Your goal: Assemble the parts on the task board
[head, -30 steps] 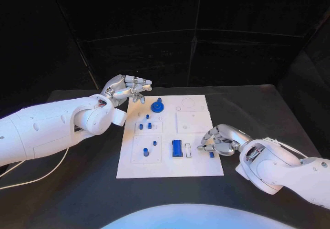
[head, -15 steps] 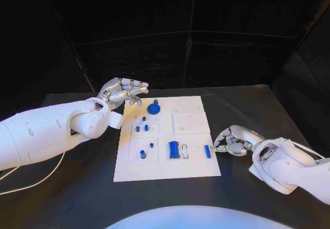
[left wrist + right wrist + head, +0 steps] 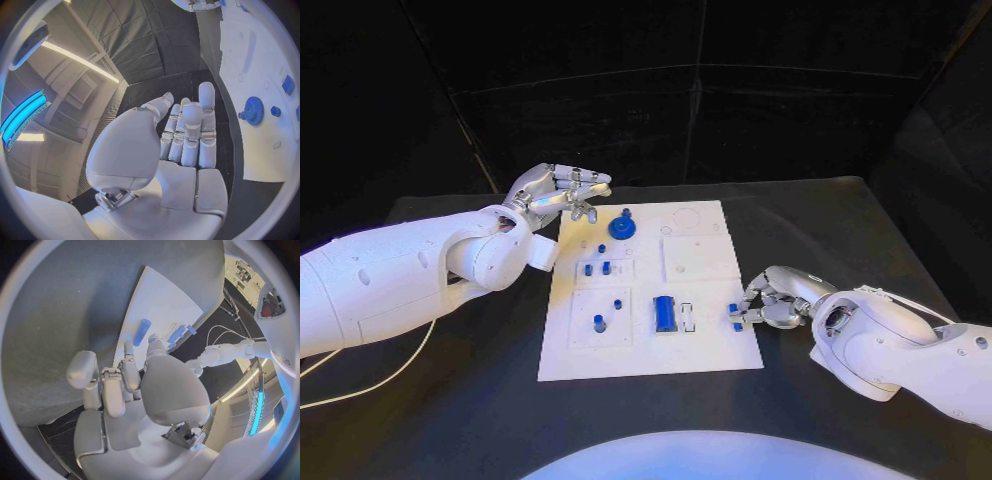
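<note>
— Reaching in at the task board (image 3: 711,360)'s right edge, the right hand (image 3: 773,300) has its fingertips at a small blue peg (image 3: 734,316) lying on the plate — whether it grips the peg, I cannot tell.

— And the left hand (image 3: 560,192)?

— Empty, fingers loosely apart, off the board's far left corner near the blue gear (image 3: 623,227). Next, probably: seat that peg beside the blue block (image 3: 666,314) standing in its slot.

Left hand (image 3: 563,190) raised with fingers apart; right hand (image 3: 776,298) curled.
</note>
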`<state>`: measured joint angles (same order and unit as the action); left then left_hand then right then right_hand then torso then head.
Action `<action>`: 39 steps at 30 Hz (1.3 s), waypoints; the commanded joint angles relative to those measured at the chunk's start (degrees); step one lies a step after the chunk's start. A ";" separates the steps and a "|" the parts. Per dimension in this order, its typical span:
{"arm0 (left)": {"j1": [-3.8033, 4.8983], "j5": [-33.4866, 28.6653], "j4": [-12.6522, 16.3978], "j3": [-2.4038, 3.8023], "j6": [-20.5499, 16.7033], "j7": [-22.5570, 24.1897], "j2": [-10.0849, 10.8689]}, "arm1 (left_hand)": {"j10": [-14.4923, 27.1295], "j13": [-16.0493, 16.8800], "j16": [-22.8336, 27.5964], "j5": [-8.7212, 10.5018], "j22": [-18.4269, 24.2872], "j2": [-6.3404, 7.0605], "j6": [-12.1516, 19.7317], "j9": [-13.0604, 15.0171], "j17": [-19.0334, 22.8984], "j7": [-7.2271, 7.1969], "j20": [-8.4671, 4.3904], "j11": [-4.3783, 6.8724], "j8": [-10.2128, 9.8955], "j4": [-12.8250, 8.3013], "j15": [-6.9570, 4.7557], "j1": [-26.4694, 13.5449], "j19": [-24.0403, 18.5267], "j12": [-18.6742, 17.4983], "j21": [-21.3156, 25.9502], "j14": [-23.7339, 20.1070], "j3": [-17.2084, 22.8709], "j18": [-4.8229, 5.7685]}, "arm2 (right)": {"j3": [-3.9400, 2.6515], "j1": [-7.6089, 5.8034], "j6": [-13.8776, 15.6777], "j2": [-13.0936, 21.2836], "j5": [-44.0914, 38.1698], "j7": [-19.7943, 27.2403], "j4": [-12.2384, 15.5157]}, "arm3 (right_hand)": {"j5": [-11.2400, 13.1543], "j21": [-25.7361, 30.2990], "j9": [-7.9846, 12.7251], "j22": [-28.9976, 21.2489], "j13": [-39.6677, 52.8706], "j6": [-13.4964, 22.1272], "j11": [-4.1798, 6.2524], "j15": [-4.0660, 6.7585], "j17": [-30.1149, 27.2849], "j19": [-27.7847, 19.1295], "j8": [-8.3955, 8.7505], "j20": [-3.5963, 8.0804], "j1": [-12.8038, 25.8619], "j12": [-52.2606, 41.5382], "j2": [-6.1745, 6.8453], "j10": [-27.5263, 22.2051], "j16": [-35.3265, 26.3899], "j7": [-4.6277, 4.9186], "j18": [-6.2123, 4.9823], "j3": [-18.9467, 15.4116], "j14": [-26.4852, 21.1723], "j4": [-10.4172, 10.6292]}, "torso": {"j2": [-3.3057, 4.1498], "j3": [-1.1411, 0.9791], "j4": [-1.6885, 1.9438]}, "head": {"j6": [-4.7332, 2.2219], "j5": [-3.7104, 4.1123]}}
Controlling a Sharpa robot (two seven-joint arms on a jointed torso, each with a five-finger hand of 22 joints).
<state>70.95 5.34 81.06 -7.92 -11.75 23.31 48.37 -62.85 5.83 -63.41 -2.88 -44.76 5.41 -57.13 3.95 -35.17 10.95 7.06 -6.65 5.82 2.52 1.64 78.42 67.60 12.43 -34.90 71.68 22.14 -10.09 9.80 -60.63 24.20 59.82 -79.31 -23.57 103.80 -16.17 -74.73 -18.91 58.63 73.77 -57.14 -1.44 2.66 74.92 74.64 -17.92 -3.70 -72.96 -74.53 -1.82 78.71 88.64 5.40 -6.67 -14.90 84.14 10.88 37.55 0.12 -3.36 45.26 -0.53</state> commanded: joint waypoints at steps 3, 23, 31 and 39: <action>0.05 -0.20 0.06 0.03 0.70 0.24 -0.07 | 0.42 0.09 -0.04 -0.11 0.06 -0.18 0.29 -0.02 0.07 0.02 0.26 0.09 0.31 -0.04 -0.01 0.16 0.02 0.19 0.34 -0.38 -0.31 -0.35 | 0.00 -0.01 -0.54 -0.86 -2.91 -1.44 -0.34 | 0.03 0.19 -0.14 0.04 0.23 -0.54 0.42 0.06 11.51 -0.35 -0.02 0.01 -0.32 -0.02 -0.25 0.00 -0.24 -0.06 0.62 -0.18 5.05 -0.22 | 0.04 0.03 0.00 | 0.21 -0.03; 0.05 -0.20 0.28 0.02 0.85 0.04 0.27 | 0.47 0.09 -0.05 -0.11 0.08 -0.21 0.26 -0.01 0.09 0.01 0.26 0.09 0.37 -0.02 0.00 0.15 0.02 0.25 0.37 -0.40 -0.32 -0.35 | 0.01 0.40 -12.51 -2.92 -14.34 -5.64 -0.93 | 1.40 0.61 -0.74 -0.34 0.25 -1.16 0.67 0.32 11.06 -0.52 -0.22 0.29 -4.99 0.22 0.02 -0.18 -0.50 -0.29 0.59 -0.11 4.96 -3.05 | -0.05 0.06 0.02 | 0.50 -0.31; 0.04 -0.19 0.36 0.02 0.94 0.06 0.26 | 0.70 0.11 -0.10 -0.11 0.13 -0.35 0.05 0.06 0.14 -0.09 0.28 0.12 0.65 0.02 0.00 0.16 0.02 0.44 0.45 -0.47 -0.37 -0.36 | 0.01 0.48 -13.94 -3.27 -15.97 -6.38 -0.79 | 1.56 0.76 -0.85 -0.47 0.14 -1.09 0.75 0.39 10.94 -0.59 -0.15 0.34 -7.10 0.42 -0.40 -0.36 -0.57 -0.35 0.57 0.48 4.93 -4.35 | -0.04 0.05 -0.01 | 0.51 -0.34; 0.04 -0.19 0.32 0.02 0.94 0.07 0.29 | 0.75 0.10 -0.08 -0.11 0.13 -0.32 0.05 0.06 0.20 -0.08 0.28 0.11 0.67 0.01 0.00 0.17 0.02 0.44 0.46 -0.50 -0.39 -0.36 | 0.00 0.50 -11.41 -3.73 -16.25 -7.55 -0.58 | -0.91 0.50 -0.73 0.13 0.28 -1.99 1.46 1.03 11.18 -0.13 0.09 0.92 -13.68 0.70 -3.74 -0.48 -0.48 -1.00 0.66 5.79 4.99 -8.01 | -0.03 0.03 0.08 | 0.57 -0.37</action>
<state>70.93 5.34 81.28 -7.94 -11.45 23.18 48.64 -62.43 5.88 -63.41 -2.87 -44.69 5.41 -57.13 3.95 -35.02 10.95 7.06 -6.65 6.24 2.52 1.64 78.42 67.60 12.66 -34.67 71.68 22.14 -10.09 9.03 -60.92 16.08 56.13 -95.28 -28.42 103.88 -16.72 -74.14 -19.60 58.72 74.18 -58.82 -0.59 3.30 74.90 74.54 -17.45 -3.13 -82.22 -74.21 -1.86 77.90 88.36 4.44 -6.68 -9.76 84.15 3.16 37.50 0.16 -3.33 45.81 -0.90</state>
